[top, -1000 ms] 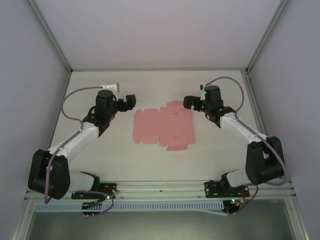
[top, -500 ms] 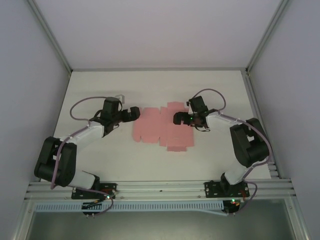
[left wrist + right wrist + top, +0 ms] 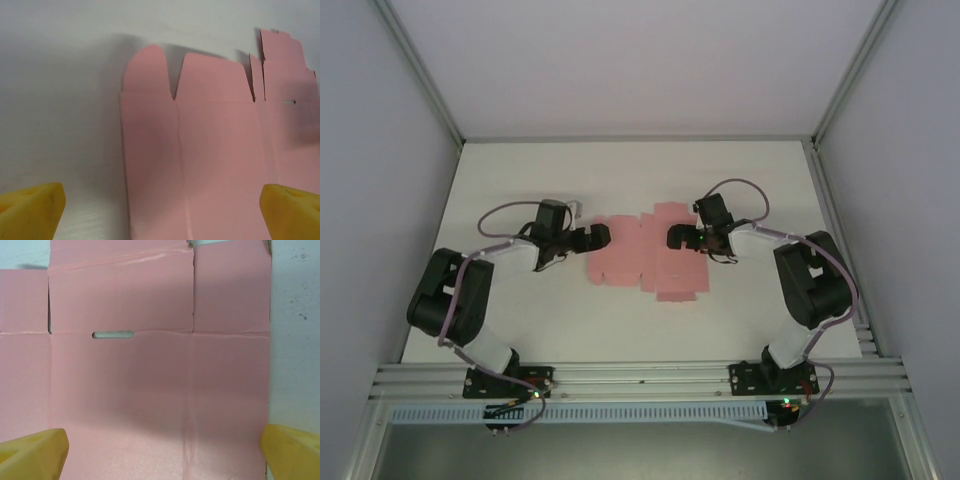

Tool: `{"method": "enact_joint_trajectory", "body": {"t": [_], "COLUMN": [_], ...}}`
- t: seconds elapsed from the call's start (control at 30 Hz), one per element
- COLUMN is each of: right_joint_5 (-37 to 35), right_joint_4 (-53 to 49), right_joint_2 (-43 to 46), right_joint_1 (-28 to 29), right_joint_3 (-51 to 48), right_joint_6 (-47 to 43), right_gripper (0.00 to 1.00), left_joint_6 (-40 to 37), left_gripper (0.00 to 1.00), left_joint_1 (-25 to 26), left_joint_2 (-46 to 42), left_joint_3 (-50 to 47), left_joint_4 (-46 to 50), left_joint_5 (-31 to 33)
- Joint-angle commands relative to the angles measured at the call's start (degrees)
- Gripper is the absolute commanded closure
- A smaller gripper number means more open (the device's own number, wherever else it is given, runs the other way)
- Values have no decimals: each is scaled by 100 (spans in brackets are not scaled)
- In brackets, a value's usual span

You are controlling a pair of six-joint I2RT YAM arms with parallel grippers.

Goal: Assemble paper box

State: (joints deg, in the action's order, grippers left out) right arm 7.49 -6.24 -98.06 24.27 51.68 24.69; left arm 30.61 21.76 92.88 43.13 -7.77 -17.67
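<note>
The paper box (image 3: 645, 256) is a flat pink die-cut sheet lying unfolded in the middle of the white table. My left gripper (image 3: 598, 237) hangs low over the sheet's left edge, open; the pink card (image 3: 210, 165) with its rounded flap lies between the yellow fingertips (image 3: 30, 210). My right gripper (image 3: 676, 237) is low over the sheet's upper right part, open too. The right wrist view has the creased panels and a narrow slot (image 3: 113, 334) beneath its spread yellow fingertips (image 3: 292, 452). Nothing is gripped.
The white table (image 3: 520, 310) is bounded by grey walls and aluminium posts, with a rail along the near edge (image 3: 640, 378). A small white block (image 3: 570, 210) sits behind the left wrist. Cables loop above both wrists.
Both arms have swung inward and come down from the sheet's sides onto its left and right edges. The left gripper crept further right in the last half second. The sheet has not moved.
</note>
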Motion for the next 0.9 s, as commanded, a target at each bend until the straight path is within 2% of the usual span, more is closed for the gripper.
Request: {"method": "enact_joint_trajectory", "body": {"t": [0.0,0.2,0.3,0.4,0.5,0.57,0.6,0.87], "right_joint_5": [-50,128,237,237,254,302,337,1424], "right_joint_4": [-167,-38,59,70,87,70,52,-138], "right_joint_2": [-222,-251,-223,-177,-12,231,401,2297], "right_joint_1": [-37,-63,-81,-107,-170,-272,-348,-1159], "right_joint_3": [-202,-307,-368,-396,-432,-453,-459,-739], "right_joint_6": [168,243,274,273,249,189,161,-319], "right_gripper": [0,0,0,0,0,0,0,0], "left_joint_6": [223,585,875,911,586,359,313,377], "left_gripper": [0,3,13,34,65,92,100,100], "left_joint_1": [-14,-14,-14,-8,15,30,30,37], "left_joint_2": [226,369,449,383,79,-185,-302,-1354], "left_joint_3": [65,-151,-262,-186,-7,130,163,507], "left_joint_4": [-424,-1452,-2137,-2233,-1713,-1276,-1196,-1027], "left_joint_5": [-715,-1573,-2039,-2202,-1927,-1611,-1556,-1613]}}
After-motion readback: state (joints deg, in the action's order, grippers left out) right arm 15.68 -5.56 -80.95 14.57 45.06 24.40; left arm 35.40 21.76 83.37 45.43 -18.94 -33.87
